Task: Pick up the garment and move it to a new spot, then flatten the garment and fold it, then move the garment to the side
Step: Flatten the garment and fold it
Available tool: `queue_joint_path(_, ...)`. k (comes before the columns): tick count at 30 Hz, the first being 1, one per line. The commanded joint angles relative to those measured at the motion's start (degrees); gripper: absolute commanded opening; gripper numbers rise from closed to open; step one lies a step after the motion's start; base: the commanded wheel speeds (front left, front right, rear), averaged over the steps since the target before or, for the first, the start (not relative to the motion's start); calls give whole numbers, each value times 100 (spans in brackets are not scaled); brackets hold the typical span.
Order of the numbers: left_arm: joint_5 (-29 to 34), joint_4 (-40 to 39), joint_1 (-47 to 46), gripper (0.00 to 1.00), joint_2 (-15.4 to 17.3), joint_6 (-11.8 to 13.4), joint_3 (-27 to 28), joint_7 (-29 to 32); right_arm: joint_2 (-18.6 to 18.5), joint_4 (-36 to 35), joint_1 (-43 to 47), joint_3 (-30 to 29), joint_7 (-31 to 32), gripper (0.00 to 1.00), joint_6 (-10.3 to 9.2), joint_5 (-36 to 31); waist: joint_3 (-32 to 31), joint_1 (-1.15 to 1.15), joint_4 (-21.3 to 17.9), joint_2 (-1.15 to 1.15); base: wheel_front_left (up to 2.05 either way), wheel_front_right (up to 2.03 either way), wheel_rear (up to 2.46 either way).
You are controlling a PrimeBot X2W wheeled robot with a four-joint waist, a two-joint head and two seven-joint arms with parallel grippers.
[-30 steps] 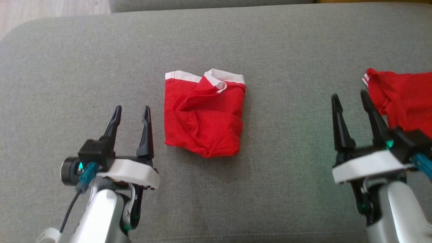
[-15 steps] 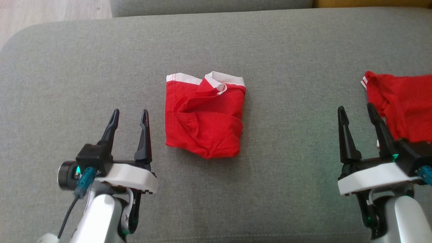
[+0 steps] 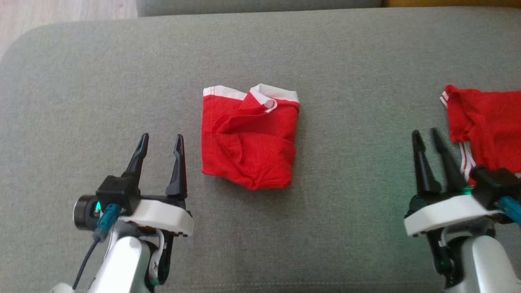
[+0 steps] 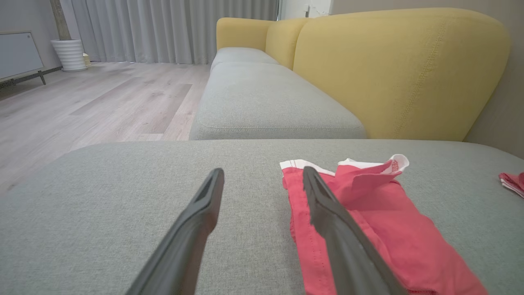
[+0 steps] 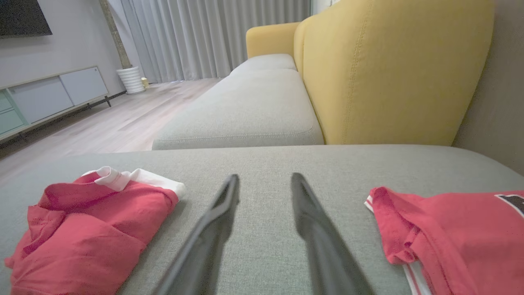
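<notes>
Red folded garment [image 3: 249, 140], red rumpled garment [image 3: 488, 118]: two, on grey cushion [image 3: 122, 81].

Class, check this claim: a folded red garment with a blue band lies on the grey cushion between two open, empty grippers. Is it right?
Not quite: the band is white, not blue. The head view shows the folded red garment on the grey cushion, between the left gripper and the right gripper, both open and empty.
</notes>
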Motion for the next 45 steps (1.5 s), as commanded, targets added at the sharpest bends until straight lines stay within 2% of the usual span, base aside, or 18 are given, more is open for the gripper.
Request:
queue_joint_path(1,2,-216,-232,100,98,20,150,-8,-2,-45,-274,227,43,0,-5,3,88,0,75,0,0,0,0)
queue_joint_path(6,-4,-190,-381,100,50,-15,88,-24,-2,425,-736,676,60,0,-5,83,238,0,243,0,0,0,0)
queue_joint_path(11,-28,-119,-660,100,-91,-70,-33,-68,-18,1574,-1706,1537,-23,0,-5,237,520,0,650,0,0,0,0)
queue_joint_path(17,-70,-26,-912,100,-249,-103,-183,-109,-8,2772,-2639,2110,-194,0,-5,522,770,0,1048,0,0,0,0)
queue_joint_path(23,-123,44,-1037,100,-337,-109,-255,-127,-1,3644,-3435,2622,-409,0,-5,831,894,0,1264,0,0,0,0)
queue_joint_path(31,-102,-11,-1079,100,-385,-134,-257,-129,1,4251,-4147,3569,-540,0,-5,1499,971,0,1342,0,0,0,0)
queue_joint_path(36,-92,-18,-1061,100,-400,-122,-213,-130,1,4400,-4314,3903,-821,0,-5,1795,938,0,1292,0,0,0,0)
queue_joint_path(41,-53,-9,-971,100,-402,-103,-110,-130,1,4357,-4252,3872,-1110,0,-5,1815,817,0,1104,0,0,0,0)
queue_joint_path(45,-5,2,-838,100,-368,-98,1,-130,-64,4074,-3939,3462,-1319,0,-5,1676,658,0,851,0,0,0,0)
